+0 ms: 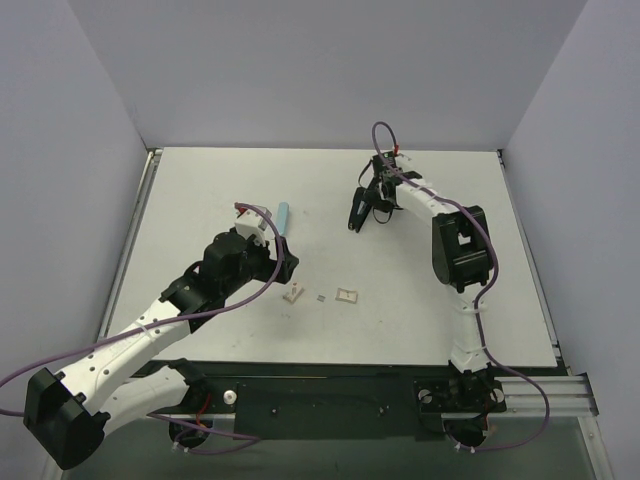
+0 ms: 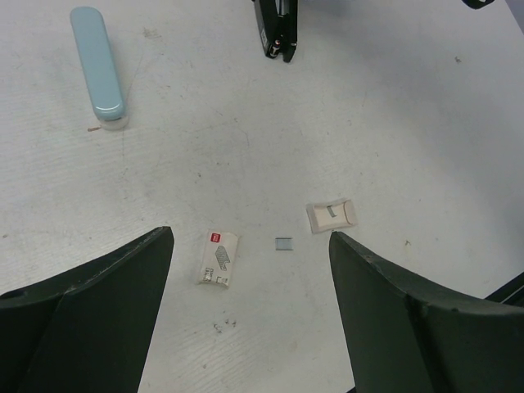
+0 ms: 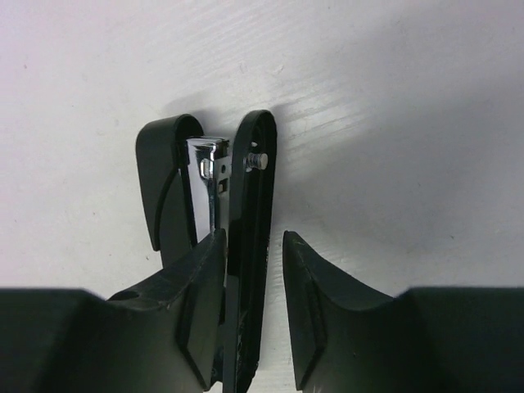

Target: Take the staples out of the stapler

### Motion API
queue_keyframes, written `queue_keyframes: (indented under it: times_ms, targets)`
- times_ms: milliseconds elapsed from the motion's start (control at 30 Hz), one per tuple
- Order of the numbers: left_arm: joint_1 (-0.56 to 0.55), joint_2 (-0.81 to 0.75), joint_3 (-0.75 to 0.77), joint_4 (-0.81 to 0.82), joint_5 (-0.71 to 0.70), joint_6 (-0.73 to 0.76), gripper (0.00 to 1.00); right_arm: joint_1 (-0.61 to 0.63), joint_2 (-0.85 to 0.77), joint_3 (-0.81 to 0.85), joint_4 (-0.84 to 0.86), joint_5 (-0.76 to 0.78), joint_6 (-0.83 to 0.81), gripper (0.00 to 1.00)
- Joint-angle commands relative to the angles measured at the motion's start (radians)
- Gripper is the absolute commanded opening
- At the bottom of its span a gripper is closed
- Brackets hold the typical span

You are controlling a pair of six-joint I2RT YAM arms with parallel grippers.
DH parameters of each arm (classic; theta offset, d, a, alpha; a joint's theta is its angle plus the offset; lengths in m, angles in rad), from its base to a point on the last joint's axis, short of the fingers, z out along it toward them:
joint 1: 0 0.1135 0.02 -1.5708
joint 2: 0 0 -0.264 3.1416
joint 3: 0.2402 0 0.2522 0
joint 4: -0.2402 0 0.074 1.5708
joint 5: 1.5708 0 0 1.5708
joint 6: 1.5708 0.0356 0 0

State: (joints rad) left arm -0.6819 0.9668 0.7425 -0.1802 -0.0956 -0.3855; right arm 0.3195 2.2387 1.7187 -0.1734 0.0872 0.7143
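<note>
Between part-open right jaws, stapler [image 3: 252,213] unclamped, near end hidden, left jaws wide, empty

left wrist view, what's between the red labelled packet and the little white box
In the left wrist view a small grey strip, likely staples, lies between the red-labelled packet and the white box, touching neither.

Left fingers [image 2: 98,315] spread wide, arm low — right fingers [image 3: 327,327] partly apart, arm stretched forward.
</note>
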Motion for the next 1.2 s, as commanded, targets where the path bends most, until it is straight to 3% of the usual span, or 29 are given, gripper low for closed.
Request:
queue_keyframes:
  times_ms: [0, 200, 600, 833, 1167]
  targets:
    - [-0.005, 0.003, 0.006, 0.041, -0.012, 0.007, 0.88, -0.005, 0.022, 0.038, 0.002, 0.0, 0.013, 0.26]
    - [-0.005, 0.018, 0.015, 0.033, -0.01, 0.005, 0.88, -0.005, 0.027, 0.028, 0.009, -0.004, 0.013, 0.0]
    - [-0.005, -0.022, 0.011, 0.027, 0.03, -0.046, 0.88, -0.002, -0.174, -0.2, 0.123, -0.013, -0.01, 0.0]
    - [-0.004, -0.023, 0.002, 0.044, 0.086, -0.088, 0.88, 0.015, -0.431, -0.427, 0.23, -0.044, -0.033, 0.0]
    - [-0.005, -0.071, -0.014, 0.119, 0.221, -0.202, 0.88, 0.101, -0.809, -0.659, 0.255, -0.037, -0.079, 0.0]
